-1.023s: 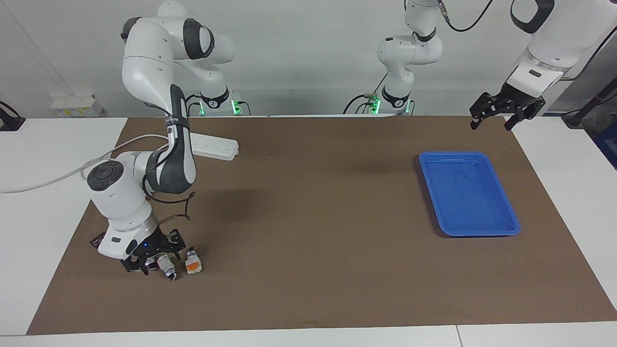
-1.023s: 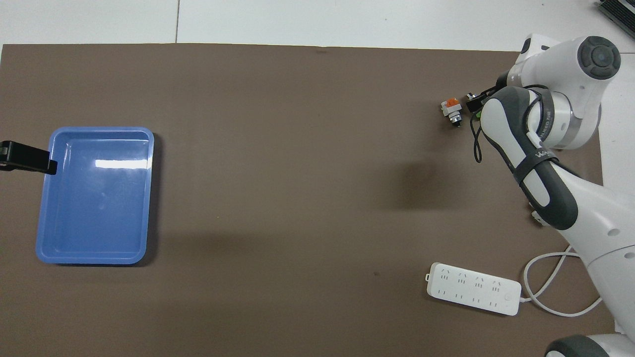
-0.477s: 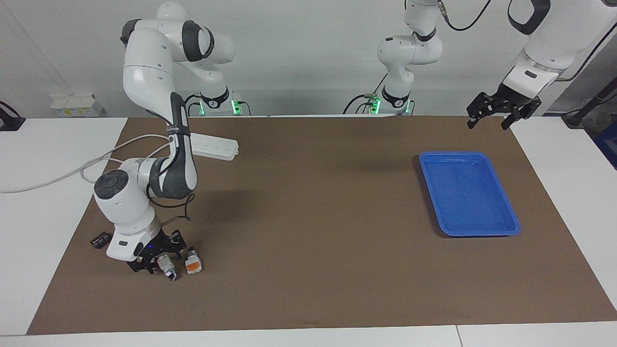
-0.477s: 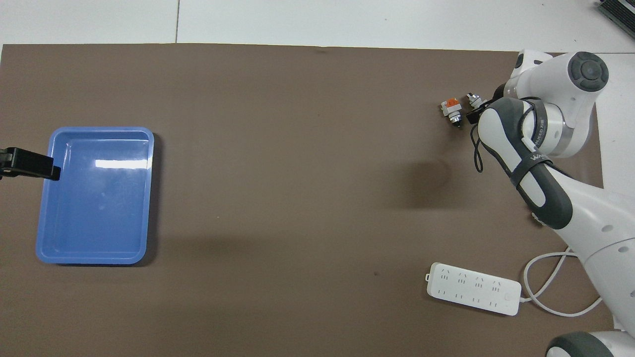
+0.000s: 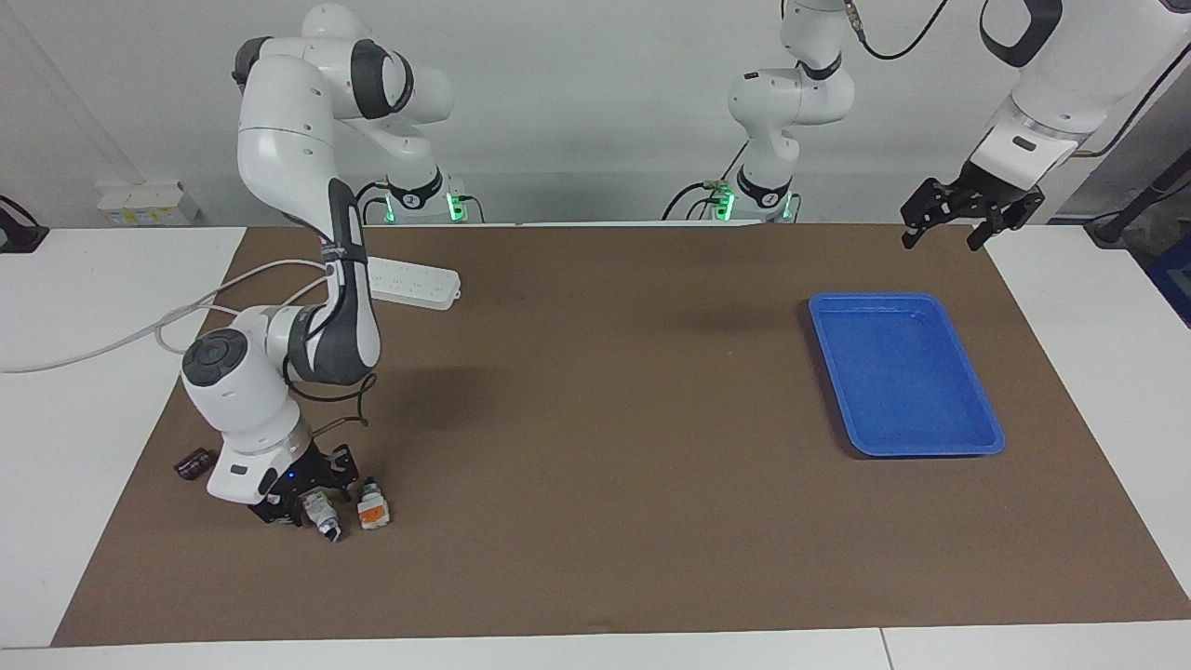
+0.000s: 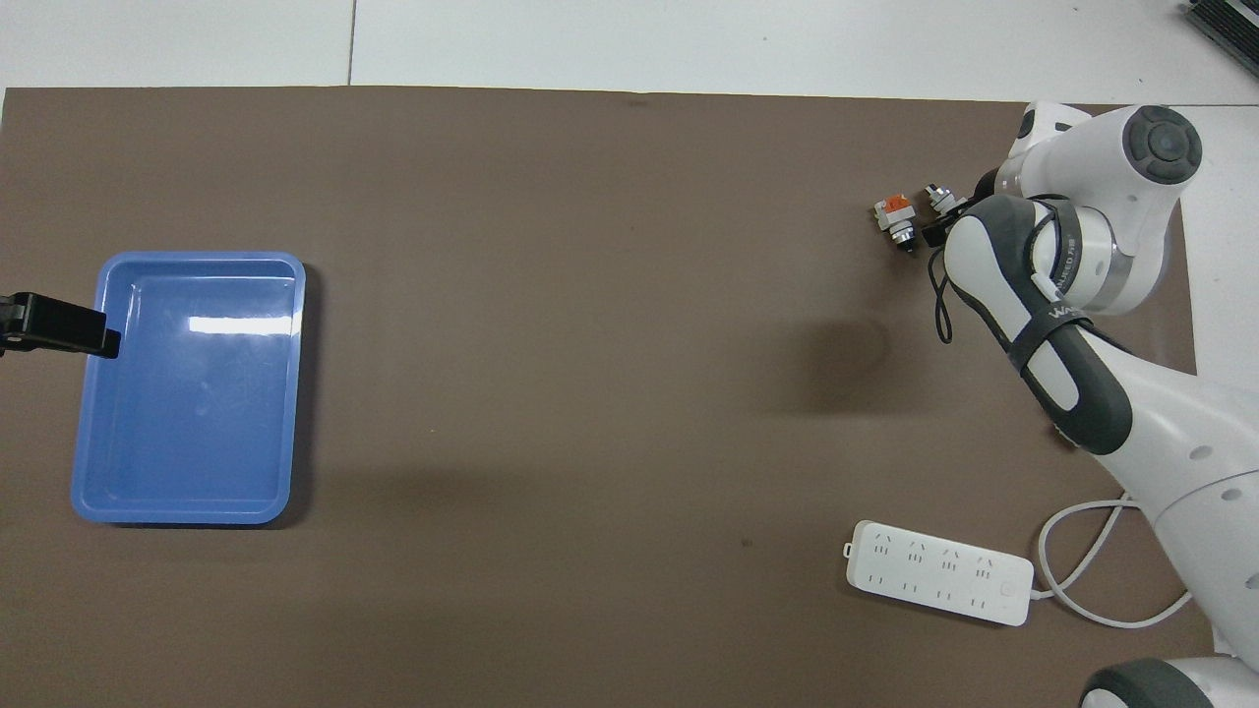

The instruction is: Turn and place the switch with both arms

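Observation:
The switch (image 5: 372, 508), white with an orange-red face, lies on the brown mat toward the right arm's end; it also shows in the overhead view (image 6: 894, 215). A second small white switch (image 5: 322, 515) lies beside it, and its metal end shows in the overhead view (image 6: 937, 199). My right gripper (image 5: 302, 505) is down at the mat around this second switch, not at the orange-faced one. In the overhead view the right arm's wrist hides most of that gripper. My left gripper (image 5: 958, 226) is open and empty, held in the air near the blue tray (image 5: 907, 296).
The blue tray's rim (image 6: 197, 258) shows in the overhead view, with a left gripper finger (image 6: 59, 329) over its edge. A white power strip (image 5: 409, 284) lies near the right arm's base. A small black part (image 5: 193, 462) lies on the mat by the right wrist.
The right arm's wrist has shifted a little, and its gripper has settled lower beside the second switch, whose end now shows from above. The left gripper has stayed at about the same height.

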Robot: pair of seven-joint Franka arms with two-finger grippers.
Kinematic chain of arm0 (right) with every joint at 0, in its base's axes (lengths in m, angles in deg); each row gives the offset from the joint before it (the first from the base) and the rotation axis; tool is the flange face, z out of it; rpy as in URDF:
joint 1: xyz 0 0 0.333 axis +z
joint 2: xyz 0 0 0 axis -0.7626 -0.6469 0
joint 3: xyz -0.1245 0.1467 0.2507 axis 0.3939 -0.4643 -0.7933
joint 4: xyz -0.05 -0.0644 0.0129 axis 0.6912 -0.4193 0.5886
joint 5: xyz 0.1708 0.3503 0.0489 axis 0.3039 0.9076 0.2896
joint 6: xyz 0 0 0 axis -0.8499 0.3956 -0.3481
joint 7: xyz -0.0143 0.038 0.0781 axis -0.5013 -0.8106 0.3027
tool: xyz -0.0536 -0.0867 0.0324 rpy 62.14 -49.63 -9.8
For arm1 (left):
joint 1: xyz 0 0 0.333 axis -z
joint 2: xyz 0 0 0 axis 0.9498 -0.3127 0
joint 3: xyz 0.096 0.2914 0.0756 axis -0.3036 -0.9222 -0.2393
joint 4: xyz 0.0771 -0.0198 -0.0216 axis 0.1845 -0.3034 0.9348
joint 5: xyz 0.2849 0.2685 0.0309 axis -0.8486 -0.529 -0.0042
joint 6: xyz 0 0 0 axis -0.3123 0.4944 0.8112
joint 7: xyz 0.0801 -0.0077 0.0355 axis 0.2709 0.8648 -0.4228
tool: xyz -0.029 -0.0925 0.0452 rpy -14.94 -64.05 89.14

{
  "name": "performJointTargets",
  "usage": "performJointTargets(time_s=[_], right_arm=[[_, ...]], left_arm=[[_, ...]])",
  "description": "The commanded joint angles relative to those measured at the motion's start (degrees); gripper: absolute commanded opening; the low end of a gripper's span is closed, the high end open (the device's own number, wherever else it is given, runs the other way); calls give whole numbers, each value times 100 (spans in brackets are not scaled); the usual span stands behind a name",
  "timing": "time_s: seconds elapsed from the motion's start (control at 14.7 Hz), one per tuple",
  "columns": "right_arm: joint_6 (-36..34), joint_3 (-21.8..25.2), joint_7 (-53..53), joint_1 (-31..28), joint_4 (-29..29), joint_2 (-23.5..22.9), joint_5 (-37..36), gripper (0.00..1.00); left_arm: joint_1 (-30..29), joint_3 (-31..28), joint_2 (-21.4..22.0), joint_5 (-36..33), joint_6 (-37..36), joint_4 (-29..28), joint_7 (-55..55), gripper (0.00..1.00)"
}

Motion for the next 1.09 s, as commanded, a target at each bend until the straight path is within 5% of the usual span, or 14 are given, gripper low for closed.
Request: performJointTargets(time_s=[0.0,1.02], right_arm=[[40,-46,76,-28,232,144,91,73],[66,-37,67,-168,355,188,82,52]], left_arm=[[32,-10,169,2,84,-193,6,100],[32,-10,169,2,146,-193,15,100]])
